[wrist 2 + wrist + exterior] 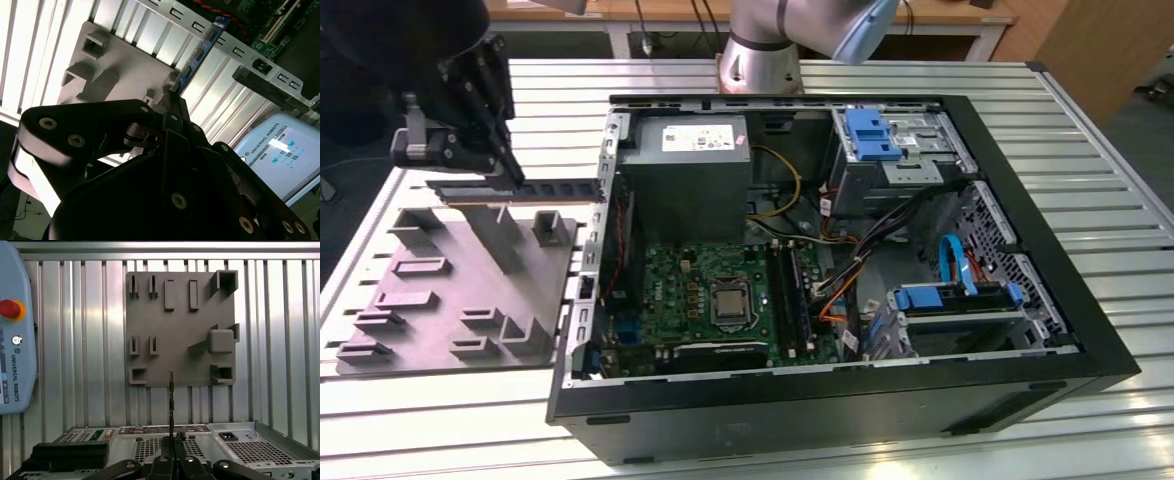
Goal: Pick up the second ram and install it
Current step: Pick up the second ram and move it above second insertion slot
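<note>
- Shiny ribbed metal table holds an open black computer case and a flat gray tray with boxy holders.
- Gripper pinches the second ram, a thin dark stick, above the tray, near the case's wall.
- Stick lies level, one end toward the case.
</note>
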Available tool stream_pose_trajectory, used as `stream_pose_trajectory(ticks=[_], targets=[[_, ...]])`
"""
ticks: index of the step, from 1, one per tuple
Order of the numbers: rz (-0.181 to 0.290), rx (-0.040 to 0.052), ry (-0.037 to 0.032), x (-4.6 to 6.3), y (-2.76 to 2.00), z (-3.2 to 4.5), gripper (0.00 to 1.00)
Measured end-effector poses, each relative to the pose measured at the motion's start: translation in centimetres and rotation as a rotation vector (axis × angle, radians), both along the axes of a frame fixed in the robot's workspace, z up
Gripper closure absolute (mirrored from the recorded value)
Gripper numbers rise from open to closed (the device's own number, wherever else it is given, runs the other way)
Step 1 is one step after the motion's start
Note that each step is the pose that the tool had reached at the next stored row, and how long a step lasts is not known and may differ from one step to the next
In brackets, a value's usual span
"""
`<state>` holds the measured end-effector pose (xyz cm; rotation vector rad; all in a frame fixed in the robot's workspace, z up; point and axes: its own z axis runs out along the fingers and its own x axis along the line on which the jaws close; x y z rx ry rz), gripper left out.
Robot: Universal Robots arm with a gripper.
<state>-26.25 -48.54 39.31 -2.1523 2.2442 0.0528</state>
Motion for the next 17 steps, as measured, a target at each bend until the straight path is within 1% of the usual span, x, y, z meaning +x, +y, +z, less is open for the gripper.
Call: stream_pose_trajectory(ticks=[17], targets=[[0.000, 0.0000, 0.0004, 4.9, 0.00, -0.02, 0.89]])
